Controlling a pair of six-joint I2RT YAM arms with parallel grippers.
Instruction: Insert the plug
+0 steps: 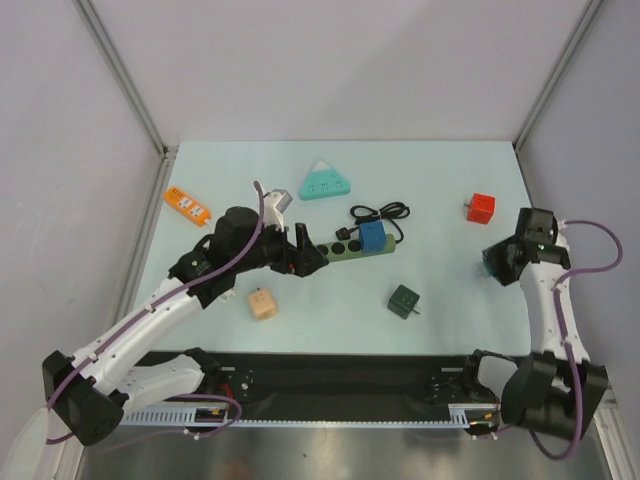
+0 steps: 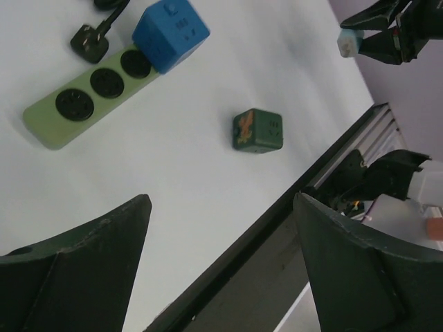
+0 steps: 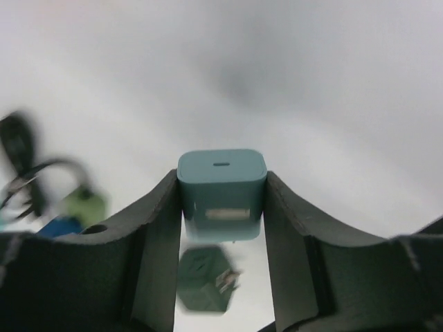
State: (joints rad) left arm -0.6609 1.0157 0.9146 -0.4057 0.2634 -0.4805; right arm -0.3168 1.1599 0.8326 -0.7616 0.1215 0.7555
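Observation:
My right gripper [image 3: 221,197] is shut on a small teal plug adapter [image 3: 221,190], held above the table at the right [image 1: 492,262]. The green power strip [image 1: 352,246] lies mid-table with a blue cube adapter [image 1: 371,239] plugged into its right end and a black cord [image 1: 380,213] behind it. In the left wrist view the strip [image 2: 90,93] shows three empty round sockets beside the blue cube [image 2: 170,33]. My left gripper [image 1: 303,250] is open and empty, just left of the strip's end. It shows wide open in the left wrist view [image 2: 221,256].
A dark green cube adapter [image 1: 404,300] lies right of centre near the front. A red cube [image 1: 481,208], a teal triangular socket block [image 1: 325,184], an orange strip [image 1: 187,205] and a tan cube [image 1: 261,304] lie around the table. The black front rail [image 1: 330,375] runs along the near edge.

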